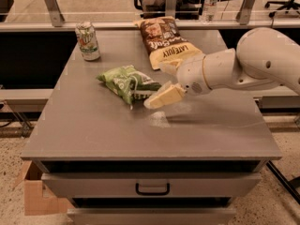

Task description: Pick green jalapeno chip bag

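The green jalapeno chip bag [127, 81] lies wrinkled on the grey table [93, 130], left of centre. My gripper [152, 101] comes in from the right on a white arm and hovers low over the table, its cream-coloured tip right at the bag's right edge. Whether it touches the bag does not show.
A larger brown-and-yellow chip bag [165, 41] lies at the back centre, partly behind my arm. A green-and-white soda can [87, 41] stands at the back left. A water bottle [210, 1] stands beyond the table. A cardboard box [35, 196] sits on the floor, lower left.
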Action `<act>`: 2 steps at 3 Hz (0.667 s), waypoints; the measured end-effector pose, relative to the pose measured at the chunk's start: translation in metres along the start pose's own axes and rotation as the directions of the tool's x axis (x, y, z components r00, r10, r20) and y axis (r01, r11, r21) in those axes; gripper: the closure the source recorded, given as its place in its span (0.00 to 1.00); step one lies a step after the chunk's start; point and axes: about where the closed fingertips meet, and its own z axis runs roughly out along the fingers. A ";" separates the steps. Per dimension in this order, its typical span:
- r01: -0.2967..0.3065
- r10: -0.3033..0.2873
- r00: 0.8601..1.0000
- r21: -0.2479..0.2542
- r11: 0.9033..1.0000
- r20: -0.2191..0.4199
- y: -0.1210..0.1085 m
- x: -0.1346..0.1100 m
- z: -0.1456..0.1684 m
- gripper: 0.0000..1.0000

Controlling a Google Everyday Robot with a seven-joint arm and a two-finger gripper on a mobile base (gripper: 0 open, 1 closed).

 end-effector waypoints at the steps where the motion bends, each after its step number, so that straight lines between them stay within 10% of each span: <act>1: 0.000 0.000 1.000 -0.033 0.999 -0.005 0.004 -0.001 0.012 0.47; 2: -0.005 0.004 1.000 -0.050 0.999 -0.014 0.011 -0.002 0.015 0.78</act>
